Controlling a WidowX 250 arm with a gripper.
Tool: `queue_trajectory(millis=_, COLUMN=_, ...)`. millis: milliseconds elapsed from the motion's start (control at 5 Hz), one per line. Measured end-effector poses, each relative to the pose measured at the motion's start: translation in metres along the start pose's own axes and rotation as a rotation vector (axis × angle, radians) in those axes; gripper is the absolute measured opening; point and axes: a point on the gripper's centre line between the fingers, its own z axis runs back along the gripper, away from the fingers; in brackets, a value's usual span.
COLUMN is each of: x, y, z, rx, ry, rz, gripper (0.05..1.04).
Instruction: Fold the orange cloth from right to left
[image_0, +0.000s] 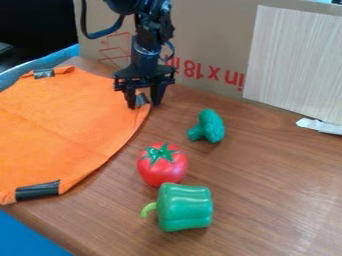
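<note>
Cardboard (214, 30) at 12 o'clock, with red upside-down print; orange cloth (63, 125) at 9 o'clock, probably light, soft and limp, best pinched at a taped edge; black gripper (143, 104) at 11 o'clock, with fingers parted about the cloth's right edge; green bell pepper (185, 207) at 6 o'clock; red tomato (162, 167) just beside, towards 12; broccoli (211, 126) at 3 o'clock, near centre.

You seem to be in a robotics lab: your black robot arm (146, 52) hangs over a wood-grain table (274, 185) with a taped orange cloth (67, 120), a toy pepper (187, 207) and a cardboard backdrop (207, 35).
</note>
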Motion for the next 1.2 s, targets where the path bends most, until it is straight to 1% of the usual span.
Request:
queue_trajectory(millis=200, x=0.003, y=-0.003, z=0.0, rx=0.0, ry=-0.002, rz=0.001, gripper=0.373)
queue_trajectory(millis=400, x=0.006, y=-0.002, z=0.0, rx=0.004, ry=0.0, rz=0.003, gripper=0.163)
queue_trajectory(millis=600, x=0.011, y=-0.003, z=0.0, rx=0.004, ry=0.007, rz=0.011, gripper=0.07)
queue_trajectory(millis=800, x=0.016, y=0.003, z=0.002, rx=0.004, ry=0.03, rz=0.028, gripper=0.058)
queue_trajectory(millis=1000, x=0.018, y=0.013, z=-0.001, rx=0.004, ry=0.074, rz=0.022, gripper=0.058)
queue_trajectory(millis=1200, x=0.015, y=0.017, z=0.001, rx=-0.033, ry=0.107, rz=-0.019, gripper=0.058)
